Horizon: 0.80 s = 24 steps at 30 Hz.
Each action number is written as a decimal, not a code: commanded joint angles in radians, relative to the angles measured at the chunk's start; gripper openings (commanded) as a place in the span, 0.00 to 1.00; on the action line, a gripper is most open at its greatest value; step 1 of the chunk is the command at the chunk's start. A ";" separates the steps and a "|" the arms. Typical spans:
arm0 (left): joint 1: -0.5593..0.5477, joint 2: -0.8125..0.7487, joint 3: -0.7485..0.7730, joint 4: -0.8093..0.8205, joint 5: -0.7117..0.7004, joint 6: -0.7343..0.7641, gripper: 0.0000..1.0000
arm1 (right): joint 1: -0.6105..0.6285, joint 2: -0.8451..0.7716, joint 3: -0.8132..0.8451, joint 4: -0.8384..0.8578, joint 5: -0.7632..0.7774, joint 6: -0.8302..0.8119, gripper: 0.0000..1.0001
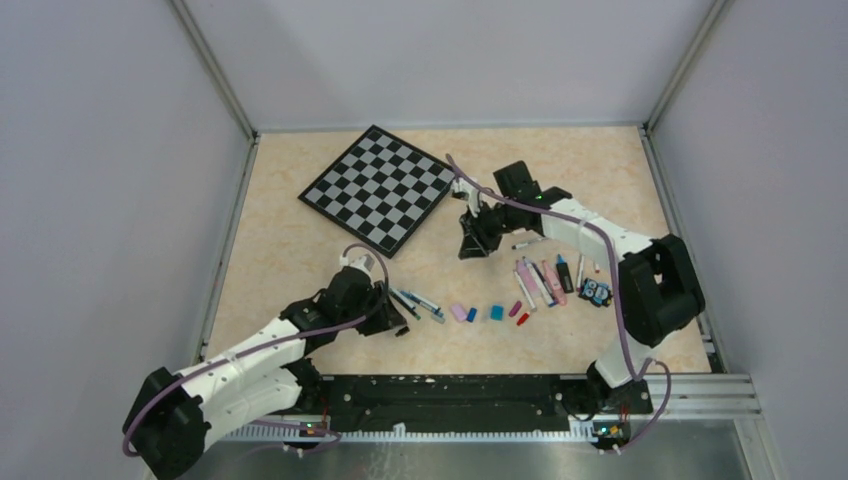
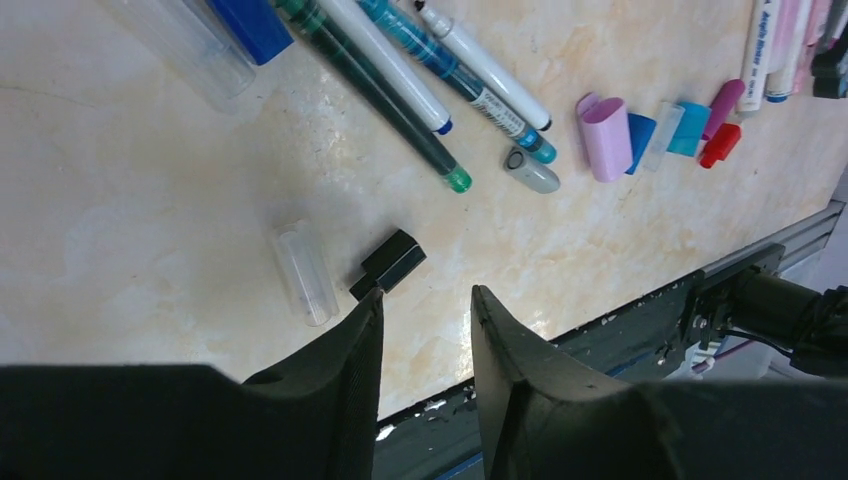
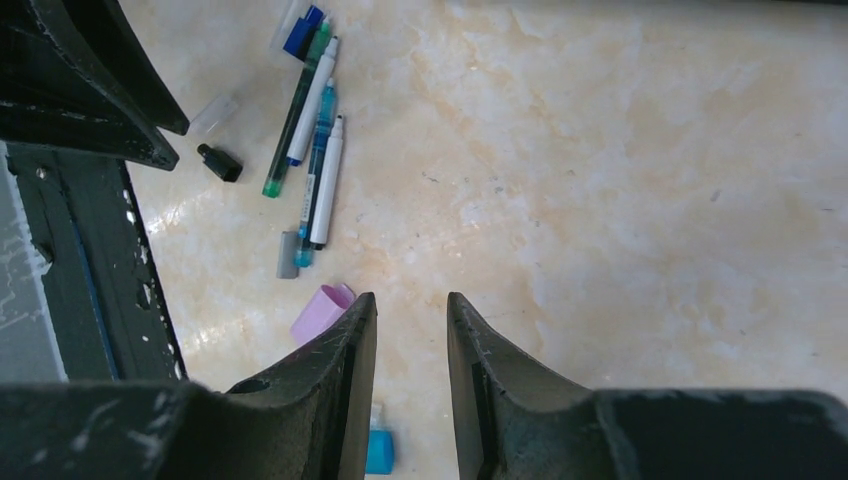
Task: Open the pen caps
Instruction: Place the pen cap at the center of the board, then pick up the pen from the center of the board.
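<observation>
Holds the left pincer [image 2: 428,293] spread and empty, low over the worktop [image 2: 120,200]. Shows a black cap [image 2: 388,264] lying just off its fingertips at 11 o'clock, with a clear cap [image 2: 306,272] beside it at 9. Finds a pink cap [image 2: 604,137] and a red cap [image 2: 719,144] loose at 2 o'clock, beyond the pens [image 2: 400,95]. Holds the right pincer [image 3: 410,298] parted, gripping nothing.

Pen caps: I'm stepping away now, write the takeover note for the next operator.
Left gripper: open, empty, low over the table, a black cap and a clear sleeve just ahead of it.
Right gripper: open, empty, held higher.
Done: loose caps lie in a row, pink cap to red cap; four pens beside them look uncapped.
To do: the pens and highlighters on the right; I cannot tell which are capped.
</observation>
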 commanded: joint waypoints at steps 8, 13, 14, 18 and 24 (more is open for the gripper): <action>0.005 -0.210 0.018 0.067 -0.056 0.128 0.58 | -0.253 -0.256 -0.113 0.067 -0.196 -0.109 0.32; 0.005 -0.301 -0.039 0.189 -0.106 0.151 0.85 | -0.397 -0.338 -0.220 0.186 -0.223 -0.087 0.34; 0.006 -0.317 -0.050 0.206 -0.137 0.154 0.92 | -0.426 -0.338 -0.236 0.226 -0.223 -0.040 0.35; 0.006 -0.368 -0.086 0.252 -0.155 0.159 0.99 | -0.558 -0.273 -0.276 0.372 -0.245 0.249 0.43; 0.005 -0.424 -0.135 0.257 -0.139 0.128 0.99 | -0.584 -0.196 -0.292 0.425 -0.012 0.451 0.46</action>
